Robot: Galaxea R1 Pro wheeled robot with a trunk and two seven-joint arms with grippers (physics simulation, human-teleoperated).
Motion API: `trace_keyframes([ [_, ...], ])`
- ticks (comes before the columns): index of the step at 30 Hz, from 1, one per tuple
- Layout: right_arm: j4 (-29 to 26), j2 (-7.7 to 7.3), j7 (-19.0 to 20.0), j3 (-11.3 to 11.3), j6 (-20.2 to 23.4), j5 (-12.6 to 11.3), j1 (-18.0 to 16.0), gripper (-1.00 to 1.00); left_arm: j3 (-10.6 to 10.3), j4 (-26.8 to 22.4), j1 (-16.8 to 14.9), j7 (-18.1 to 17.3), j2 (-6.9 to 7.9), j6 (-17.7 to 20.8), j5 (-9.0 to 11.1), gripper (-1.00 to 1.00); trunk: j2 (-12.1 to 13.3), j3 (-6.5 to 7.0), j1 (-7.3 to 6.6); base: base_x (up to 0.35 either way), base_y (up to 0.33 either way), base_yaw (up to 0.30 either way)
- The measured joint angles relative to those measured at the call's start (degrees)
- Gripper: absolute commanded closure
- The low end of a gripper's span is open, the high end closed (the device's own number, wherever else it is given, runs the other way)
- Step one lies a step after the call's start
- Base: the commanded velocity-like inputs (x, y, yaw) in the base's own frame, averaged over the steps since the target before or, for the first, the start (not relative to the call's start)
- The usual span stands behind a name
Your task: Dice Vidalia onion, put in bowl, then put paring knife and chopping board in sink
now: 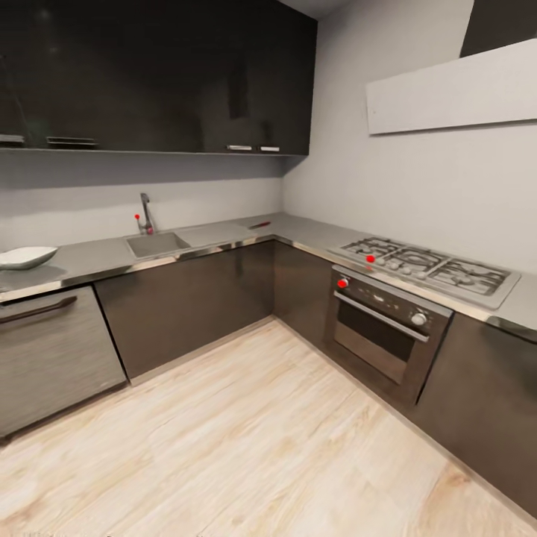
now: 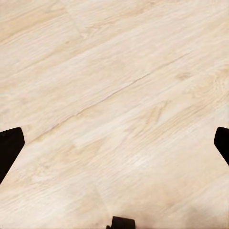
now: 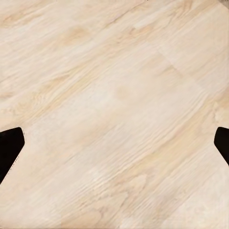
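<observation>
Facing an L-shaped counter (image 1: 97, 257) across pale wood floor (image 1: 246, 440). Stove (image 1: 429, 268) right, sink (image 1: 156, 243) mid-counter, bowl (image 1: 26, 257) far left, knife (image 1: 259, 224) near the corner. Onion, board not discernible. Left gripper (image 2: 114, 143) and right gripper (image 3: 114, 143): fingers spread wide, empty, over floor.

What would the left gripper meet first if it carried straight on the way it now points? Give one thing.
The pale wooden floor. The left gripper is open with nothing between its fingertips, and only floorboards lie ahead; how far off cannot be judged.
</observation>
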Motion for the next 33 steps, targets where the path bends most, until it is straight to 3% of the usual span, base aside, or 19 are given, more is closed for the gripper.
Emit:
trace_keyframes([
  [13, 0.4, 0.08, 0.0, 0.1, 0.0, 0.0, 0.0, -1.0, 0.0, 0.0, 0.0, 0.0, -0.05, 0.0, 0.0, -1.0, 0.0, -0.56, 0.0, 0.176, 0.004, 0.252],
  [33, 1.2, 0.17, 0.0, 0.2, 0.0, 0.0, 0.0, -1.0, 0.0, 0.1, 0.0, 0.0, 0.0, 0.0, 0.1, -1.0, 0.0, -1.43, -0.01, 0.283, 0.008, 0.252],
])
